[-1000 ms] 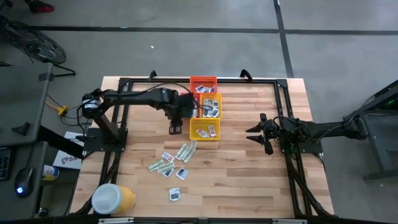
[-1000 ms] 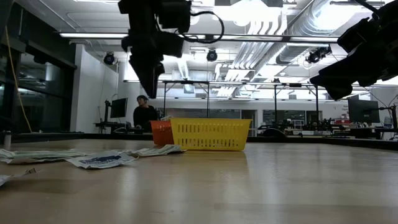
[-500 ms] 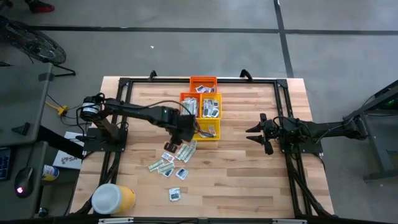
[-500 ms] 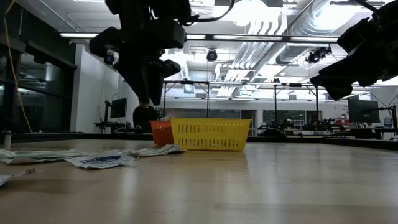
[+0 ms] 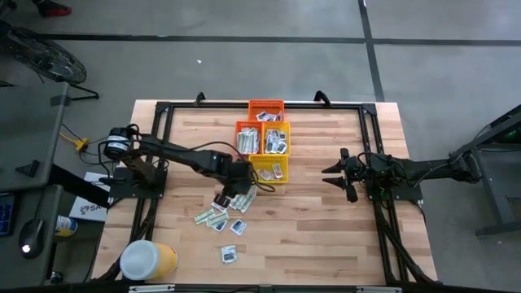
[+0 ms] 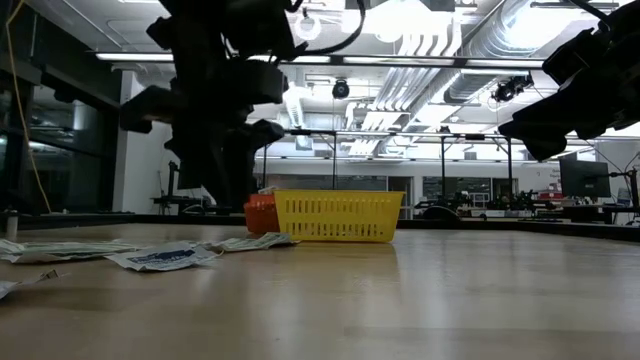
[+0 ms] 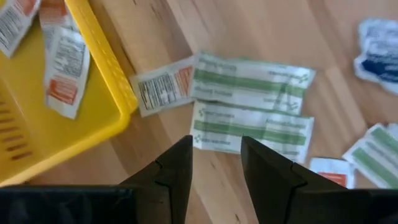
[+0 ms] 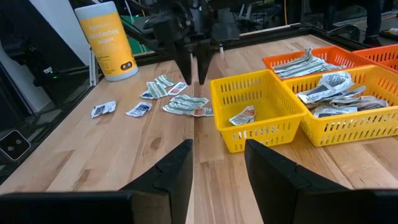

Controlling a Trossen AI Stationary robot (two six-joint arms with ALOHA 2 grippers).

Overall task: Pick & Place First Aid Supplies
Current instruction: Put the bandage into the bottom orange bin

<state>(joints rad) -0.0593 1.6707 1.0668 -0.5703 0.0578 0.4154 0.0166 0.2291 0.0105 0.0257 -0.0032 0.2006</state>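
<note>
In the high view, the left gripper (image 5: pixel 230 195) hung at the middle of the frame over loose packets (image 5: pixel 220 213) scattered on the wooden table (image 5: pixel 326 236), just below the nearest yellow basket (image 5: pixel 268 169). More packets lay in that basket and in the orange and yellow ones above it. The right gripper (image 5: pixel 335 176) waited at centre right, well apart from the packets. A yellow tub with a white lid (image 5: pixel 146 260) stood at lower left.

In the low view, the left arm filled the upper left, coming down beside the yellow basket; flat packets (image 6: pixel 160 256) lay at the left on the tabletop. The right arm showed dark at upper right.

In the left wrist view, the two fingers (image 7: pixel 176 171) stood parted and empty above a green-and-white strip (image 7: pixel 252 127), with another strip (image 7: pixel 247 78) and a white packet beyond, beside the basket's corner (image 7: pixel 102 68).

In the right wrist view, its fingers (image 8: pixel 177 171) also stood apart, holding nothing; the left gripper (image 8: pixel 193 71) pointed down over the packets in the upper centre, and the tub (image 8: pixel 107 40) stood at upper left.
</note>
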